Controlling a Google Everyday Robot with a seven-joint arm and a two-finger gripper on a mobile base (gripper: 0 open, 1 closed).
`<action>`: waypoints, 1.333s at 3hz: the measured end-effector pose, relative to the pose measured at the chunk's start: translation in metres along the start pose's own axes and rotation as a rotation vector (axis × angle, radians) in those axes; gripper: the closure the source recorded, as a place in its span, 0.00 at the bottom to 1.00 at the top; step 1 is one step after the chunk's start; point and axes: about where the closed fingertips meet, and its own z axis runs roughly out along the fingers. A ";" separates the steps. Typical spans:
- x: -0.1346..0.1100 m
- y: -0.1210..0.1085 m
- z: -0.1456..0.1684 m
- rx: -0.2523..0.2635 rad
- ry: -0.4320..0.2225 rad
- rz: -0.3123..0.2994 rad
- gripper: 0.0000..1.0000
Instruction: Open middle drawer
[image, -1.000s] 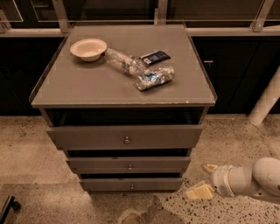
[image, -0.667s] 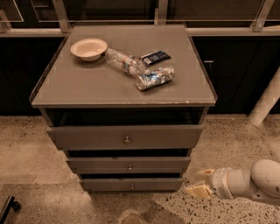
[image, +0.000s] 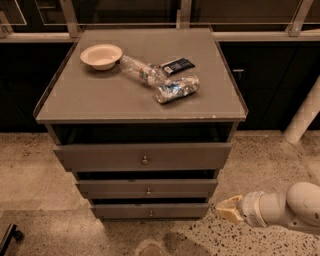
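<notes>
Gripper (image: 228, 209), tan-tipped on a white arm (image: 295, 207), hangs low at the near right, just off the lower right corner of the grey cabinet (image: 125, 100), touching nothing; it is nearly closed. Wide shallow grey middle drawer (image: 115, 187), with a small round metal knob (image: 148, 191), lies left of and slightly above the gripper tip, apart from it, between the taller grey top drawer (image: 100, 157) and the narrow grey bottom drawer (image: 120, 211)
</notes>
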 end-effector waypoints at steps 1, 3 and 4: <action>-0.001 -0.004 0.011 0.049 -0.042 -0.006 1.00; -0.012 -0.046 0.059 0.246 -0.333 -0.014 1.00; -0.014 -0.076 0.077 0.314 -0.403 0.018 1.00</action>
